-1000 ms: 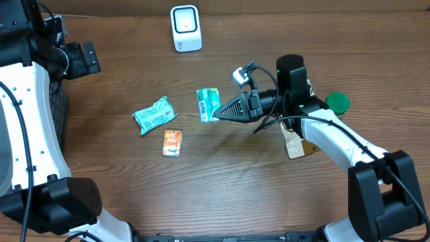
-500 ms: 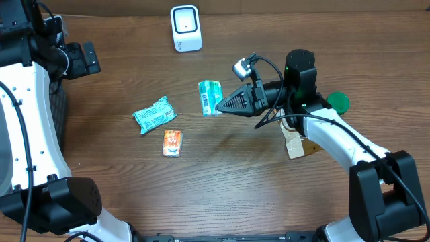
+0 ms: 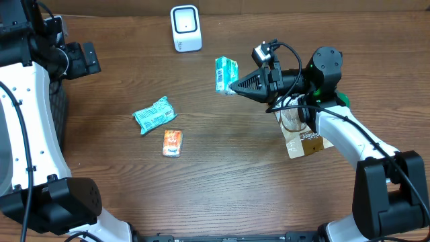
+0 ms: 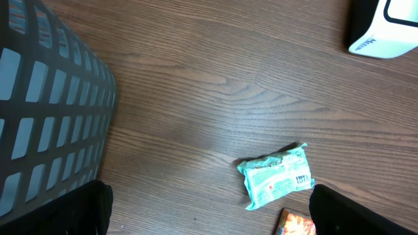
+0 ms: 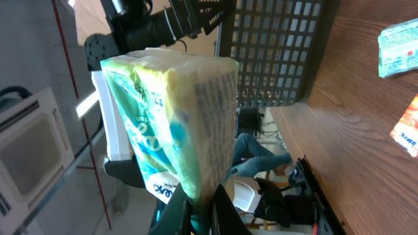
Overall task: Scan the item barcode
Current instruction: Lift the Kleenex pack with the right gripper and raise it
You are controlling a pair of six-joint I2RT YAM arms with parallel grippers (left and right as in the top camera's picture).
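My right gripper [image 3: 232,87] is shut on the lower edge of a green-and-white packet [image 3: 226,73] and holds it upright in the air, right of and nearer than the white scanner [image 3: 185,28]. In the right wrist view the packet [image 5: 173,111] stands tall above the pinching fingers [image 5: 222,212], its printed side turned to the camera. My left gripper [image 3: 84,59] hangs open at the far left, its dark fingertips [image 4: 339,212] at the bottom corners of the left wrist view with nothing between them.
A teal packet [image 3: 154,114] [image 4: 275,177] and a small orange packet [image 3: 173,143] [image 4: 295,226] lie left of centre. A dark mesh basket [image 4: 46,117] stands at the left edge. A brown paper bag [image 3: 304,140] lies under the right arm.
The right arm has lifted the green packet and carried it toward the back and right, closer to the scanner's row. The left arm has not moved.
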